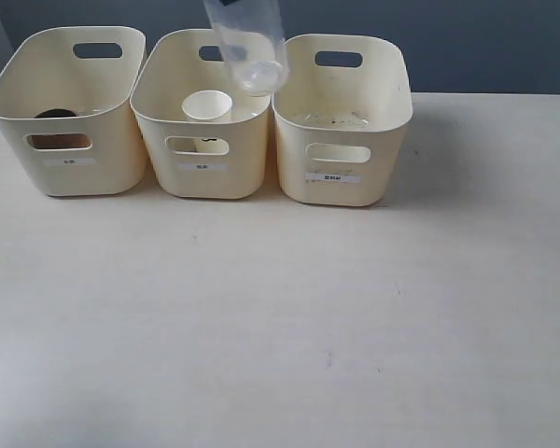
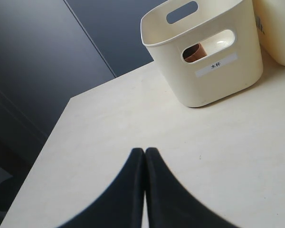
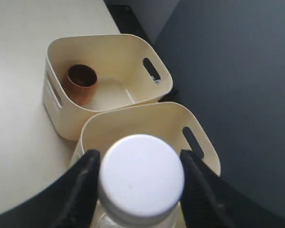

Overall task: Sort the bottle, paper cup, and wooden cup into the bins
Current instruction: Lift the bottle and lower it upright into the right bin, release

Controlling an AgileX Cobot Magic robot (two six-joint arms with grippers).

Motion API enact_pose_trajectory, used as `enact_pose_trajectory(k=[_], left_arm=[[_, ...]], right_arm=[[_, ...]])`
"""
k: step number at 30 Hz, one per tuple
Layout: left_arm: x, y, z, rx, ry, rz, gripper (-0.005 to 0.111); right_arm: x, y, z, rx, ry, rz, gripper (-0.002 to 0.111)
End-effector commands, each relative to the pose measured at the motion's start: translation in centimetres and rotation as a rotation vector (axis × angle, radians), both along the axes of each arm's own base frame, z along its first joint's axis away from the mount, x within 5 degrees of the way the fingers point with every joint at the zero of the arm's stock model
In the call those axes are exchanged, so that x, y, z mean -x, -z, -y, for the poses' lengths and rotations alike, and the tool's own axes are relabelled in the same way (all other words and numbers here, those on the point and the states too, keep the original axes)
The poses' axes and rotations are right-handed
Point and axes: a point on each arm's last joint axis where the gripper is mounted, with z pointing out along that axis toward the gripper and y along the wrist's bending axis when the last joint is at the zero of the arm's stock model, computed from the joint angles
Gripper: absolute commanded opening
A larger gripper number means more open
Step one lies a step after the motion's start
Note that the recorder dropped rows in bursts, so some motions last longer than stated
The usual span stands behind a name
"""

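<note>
The right hand pinches the bottle up in the air over the bins. The left hand is pressed together over the pale counter. The paper cup sits in the middle bin, the wooden cup in the left one. The wall behind is dark.

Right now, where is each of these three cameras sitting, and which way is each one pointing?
Exterior view: faces the table's three bins from the front, slightly above; no arm visible, only the hanging bottle.
Left wrist view: low over the table, behind the shut left gripper, facing the leftmost bin.
Right wrist view: above the bins, looking down past the right gripper clamping the bottle.
Both wrist views show the wooden cup.
</note>
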Motion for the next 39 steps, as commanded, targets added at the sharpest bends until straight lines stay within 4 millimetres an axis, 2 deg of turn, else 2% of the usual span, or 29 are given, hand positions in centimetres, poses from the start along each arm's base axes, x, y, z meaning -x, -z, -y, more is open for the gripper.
enact_pose_trajectory(k=[1, 3, 7, 15, 20, 24, 29, 33, 39], left_arm=[[0.0, 0.0, 0.1, 0.011, 0.007, 0.006, 0.000], [0.0, 0.0, 0.1, 0.011, 0.007, 0.006, 0.000], [0.0, 0.0, 0.1, 0.011, 0.007, 0.006, 0.000], [0.0, 0.0, 0.1, 0.011, 0.007, 0.006, 0.000], [0.0, 0.0, 0.1, 0.011, 0.007, 0.006, 0.000], [0.0, 0.0, 0.1, 0.011, 0.007, 0.006, 0.000], [0.0, 0.0, 0.1, 0.011, 0.007, 0.006, 0.000], [0.0, 0.0, 0.1, 0.011, 0.007, 0.006, 0.000], [0.0, 0.0, 0.1, 0.011, 0.007, 0.006, 0.000]], right_arm=[[-0.3, 1.0, 4.8, -0.077, 0.138, 0.041, -0.001], [-1.0, 1.8, 6.4, -0.107, 0.190, 0.043, -0.001], [-3.1, 3.2, 7.9, -0.142, 0.245, 0.020, -0.001], [-8.7, 8.7, 9.2, -0.188, 0.372, -0.065, -0.001], [-10.7, 10.4, 8.7, -0.223, 0.379, -0.082, -0.001], [-12.1, 11.4, 7.8, -0.249, 0.370, -0.118, -0.001], [-13.3, 14.3, 7.6, -0.227, 0.421, -0.159, -0.001], [-13.9, 16.2, 7.5, -0.205, 0.440, -0.186, -0.001], [-14.2, 17.6, 7.4, -0.187, 0.444, -0.211, -0.001]])
